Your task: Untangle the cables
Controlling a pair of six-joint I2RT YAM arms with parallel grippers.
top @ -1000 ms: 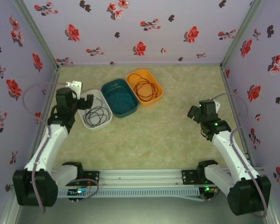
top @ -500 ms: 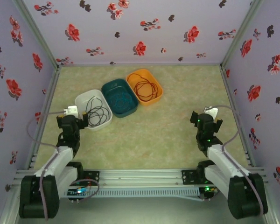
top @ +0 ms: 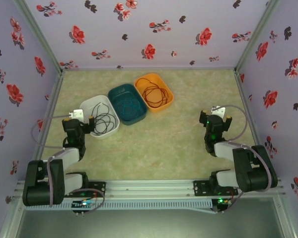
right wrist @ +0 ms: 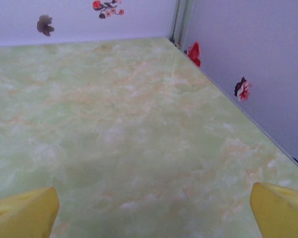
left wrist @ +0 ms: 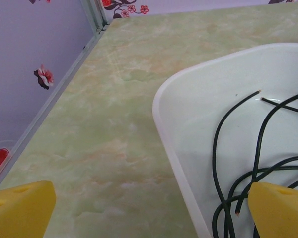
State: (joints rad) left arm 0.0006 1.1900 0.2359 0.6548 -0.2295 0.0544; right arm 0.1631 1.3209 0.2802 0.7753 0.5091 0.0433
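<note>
End effector point(left wrist: 150, 210) (left, seemingly splayed), wiry cables point(left wrist: 214, 168)

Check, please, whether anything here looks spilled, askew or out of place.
Nothing stands out. The black cable lies in the white tub, the blue cable in the teal tub, the red cable in the orange tub; none hangs out.

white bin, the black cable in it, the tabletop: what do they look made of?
White bin: likely moulded plastic, smooth with a soft sheen and a rounded one-piece rim. Black cable: thin wire in dark, slightly glossy insulation, probably plastic or rubber; its coppery cut ends suggest a metal core. Tabletop: matte green marble pattern, seemingly printed; laminate or sheet, cannot tell which.
</note>
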